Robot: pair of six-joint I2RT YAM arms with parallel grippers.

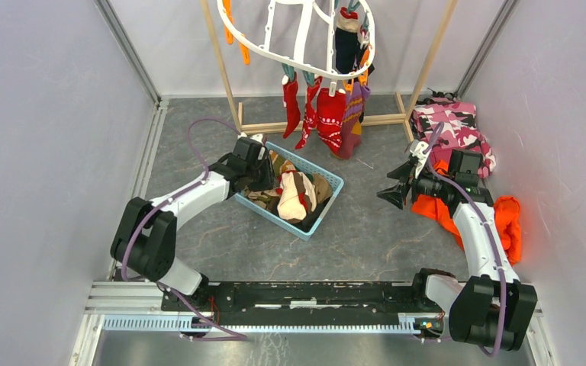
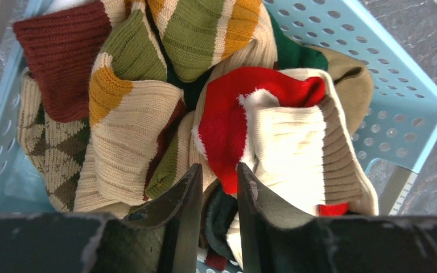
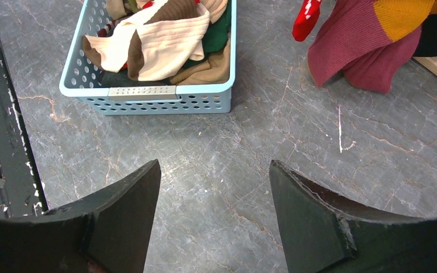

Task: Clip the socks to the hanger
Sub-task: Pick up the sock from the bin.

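Overhead view of the bench, both arms reaching away from the near edge. The hanger [image 1: 304,34] hangs at the far side inside a wooden rack [image 1: 223,69]. Several socks are clipped along its near rim: red socks with white patterns [image 1: 330,118] [image 3: 307,17] and, just beside them, a purple sock with an orange band [image 1: 355,114] [image 3: 370,45] whose toe reaches the table [image 1: 366,229]. The unclipped socks [image 1: 294,194] [image 2: 131,119] [image 3: 165,40] lie heaped in a pale blue basket [image 1: 328,206] [image 2: 415,114] [image 3: 148,94] on the table, below and in front of the hanger.

The left gripper [image 1: 267,175] [image 2: 219,170] is lowered into the basket's left end. Its jaws stand narrow, with cream, red and dark fabric showing in the gap; whether any of it is pinched cannot be told.

The right gripper [image 1: 391,194] [image 3: 215,168] hovers over bare table to the right of the basket, jaws wide and holding nothing. Behind that arm lie a pink camouflage garment [image 1: 458,130] and an orange cloth [image 1: 507,221]
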